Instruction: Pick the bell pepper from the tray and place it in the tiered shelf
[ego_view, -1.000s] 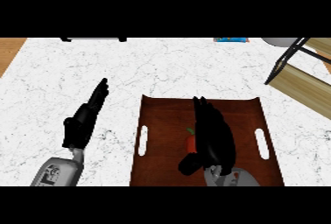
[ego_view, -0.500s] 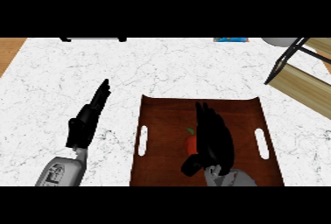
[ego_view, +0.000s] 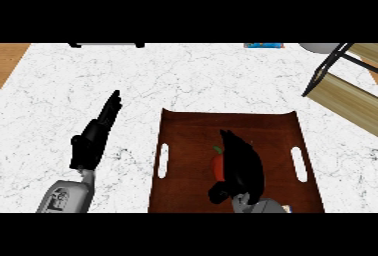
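Pepper (ego_view: 218, 166) not yet lifted, on the tray (ego_view: 192, 145) just left of the right hand (ego_view: 242, 165), whose fingers cover it, closure unclear; left hand (ego_view: 94, 137) rests straight on the counter (ego_view: 184, 75); carry to the shelf (ego_view: 347, 85) remains.

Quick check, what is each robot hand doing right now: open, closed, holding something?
Left robot hand: open, fingers straight, over the bare counter.
Right robot hand: over the bell pepper on the tray; grip cannot be told.

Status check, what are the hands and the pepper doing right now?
Right hand over the bell pepper on the tray, grasp unclear. Left hand open, resting on counter. Shelf far right, path open.
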